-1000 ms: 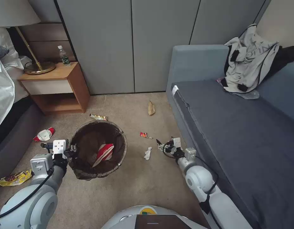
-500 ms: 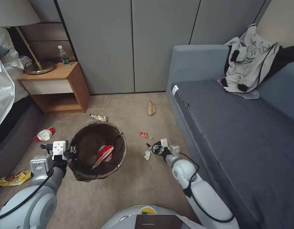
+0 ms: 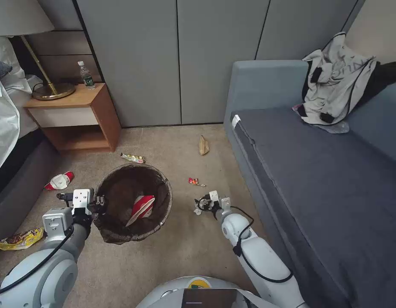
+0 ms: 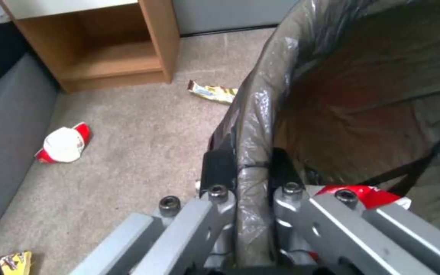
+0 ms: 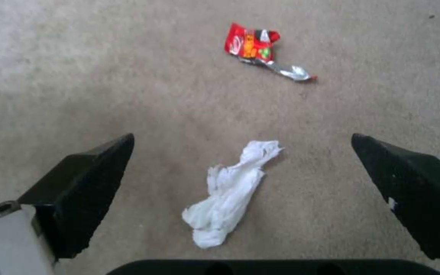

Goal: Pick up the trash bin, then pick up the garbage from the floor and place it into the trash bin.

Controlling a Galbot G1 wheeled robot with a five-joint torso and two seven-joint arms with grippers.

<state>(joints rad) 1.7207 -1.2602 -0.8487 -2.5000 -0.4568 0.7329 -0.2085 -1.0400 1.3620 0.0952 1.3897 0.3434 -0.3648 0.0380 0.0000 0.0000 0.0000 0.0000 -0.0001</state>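
Head view, nearest zone: the yellow wrapper is seen on the carpet at the near left, beside the left arm. The left gripper is closed on the left rim of the bin; in the left wrist view one finger is placed outside the bag-covered rim and the other inside it, so the rim is clamped between the jaws. The bin is held just right of that gripper, and a red-and-white carton is seen lying inside it against the dark bag.

To the right, at about the same depth, the right gripper is held low over the white scrap. In the right wrist view the jaws are spread wide, with the scrap lying on the carpet between the two black fingertips, touched by neither.

Farther out, a red wrapper lies just beyond the scrap, apart from it. A second red-and-white carton lies at the left, near the bed edge. A striped wrapper lies just beyond the bin's far rim. A tan bag lies farther still, close to the sofa.

At the far left, a bottle stands upright on the nightstand, beside a lamp base.
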